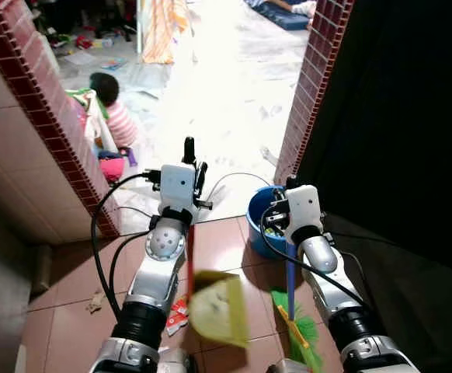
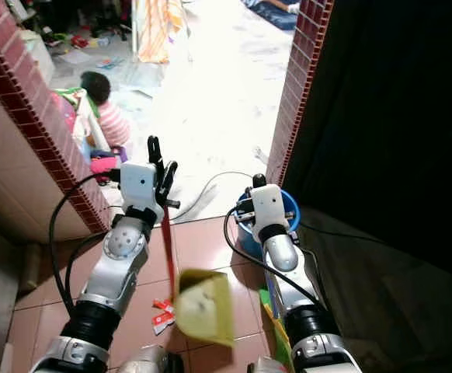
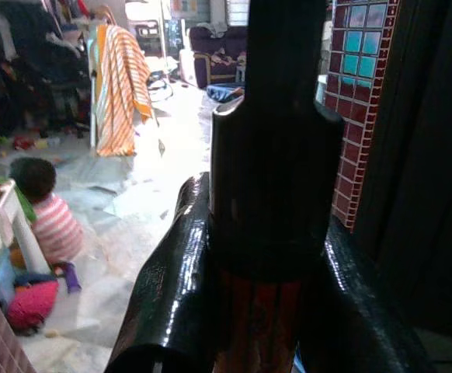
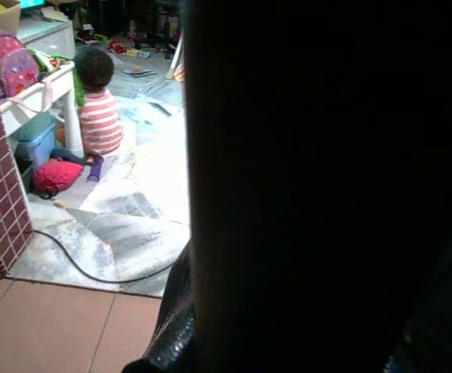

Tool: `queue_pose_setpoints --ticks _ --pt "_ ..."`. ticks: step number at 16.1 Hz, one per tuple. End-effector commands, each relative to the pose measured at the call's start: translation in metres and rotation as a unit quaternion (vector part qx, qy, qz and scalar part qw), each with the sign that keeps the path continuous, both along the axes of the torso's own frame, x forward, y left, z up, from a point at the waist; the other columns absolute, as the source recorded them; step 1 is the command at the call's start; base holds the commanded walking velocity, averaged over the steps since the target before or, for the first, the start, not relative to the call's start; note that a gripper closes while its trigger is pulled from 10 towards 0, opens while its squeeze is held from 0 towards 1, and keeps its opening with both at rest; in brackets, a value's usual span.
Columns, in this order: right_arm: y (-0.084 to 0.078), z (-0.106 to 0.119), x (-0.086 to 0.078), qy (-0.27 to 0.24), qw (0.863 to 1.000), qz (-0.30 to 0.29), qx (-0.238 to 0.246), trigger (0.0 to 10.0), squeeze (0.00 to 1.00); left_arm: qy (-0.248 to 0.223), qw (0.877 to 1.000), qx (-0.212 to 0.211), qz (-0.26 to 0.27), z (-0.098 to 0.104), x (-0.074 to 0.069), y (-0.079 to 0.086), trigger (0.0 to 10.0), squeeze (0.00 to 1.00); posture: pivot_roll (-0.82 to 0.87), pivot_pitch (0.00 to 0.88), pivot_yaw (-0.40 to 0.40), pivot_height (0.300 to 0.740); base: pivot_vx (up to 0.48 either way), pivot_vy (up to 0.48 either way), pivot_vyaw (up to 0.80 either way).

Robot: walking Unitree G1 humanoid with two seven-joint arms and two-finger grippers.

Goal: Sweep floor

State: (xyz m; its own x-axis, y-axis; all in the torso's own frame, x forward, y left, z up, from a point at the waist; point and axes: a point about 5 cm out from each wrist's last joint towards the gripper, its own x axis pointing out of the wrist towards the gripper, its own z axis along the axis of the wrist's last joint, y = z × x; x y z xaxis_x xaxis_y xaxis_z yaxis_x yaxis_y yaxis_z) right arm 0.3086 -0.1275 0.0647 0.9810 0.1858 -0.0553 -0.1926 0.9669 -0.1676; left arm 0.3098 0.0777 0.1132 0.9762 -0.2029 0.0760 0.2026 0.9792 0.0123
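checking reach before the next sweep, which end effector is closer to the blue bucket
Right. The right end effector, holding the blue broom handle, sits right beside the blue bucket, overlapping its rim. The left end effector, gripping the red dustpan handle, is off to the bucket's left.

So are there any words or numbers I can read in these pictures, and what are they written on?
No words or numbers can be read anywhere.
Red and white wrappers on the floor tiles: they may carry print, but it is too small and blurred to read.
Yellow dustpan held by the left gripper: no writing to be seen on it.
Blue bucket by the right gripper: no label to be seen.
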Motion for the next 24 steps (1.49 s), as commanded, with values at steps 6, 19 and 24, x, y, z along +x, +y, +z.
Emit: queue_pose_setpoints --ticks 6,19,24 --pt "0.003 0.000 0.002 0.002 1.000 0.000 0.007 10.0 0.00 -0.034 0.999 -0.011 -0.008 0.019 0.003 -0.005 10.0 0.00 -0.04 0.000 0.029 0.740 -0.257 0.000 0.00" --pt "0.005 0.000 0.003 0.000 1.000 0.003 0.005 10.0 0.00 -0.038 0.999 -0.016 -0.010 0.025 0.004 -0.005 10.0 0.00 -0.04 0.000 0.029 0.740 -0.174 0.000 0.00" --pt "0.005 -0.001 0.003 0.001 1.000 0.004 0.006 10.0 0.00 -0.052 0.998 -0.023 0.009 0.030 0.006 0.004 10.0 0.00 -0.04 0.000 0.029 0.740 0.000 0.000 0.00"
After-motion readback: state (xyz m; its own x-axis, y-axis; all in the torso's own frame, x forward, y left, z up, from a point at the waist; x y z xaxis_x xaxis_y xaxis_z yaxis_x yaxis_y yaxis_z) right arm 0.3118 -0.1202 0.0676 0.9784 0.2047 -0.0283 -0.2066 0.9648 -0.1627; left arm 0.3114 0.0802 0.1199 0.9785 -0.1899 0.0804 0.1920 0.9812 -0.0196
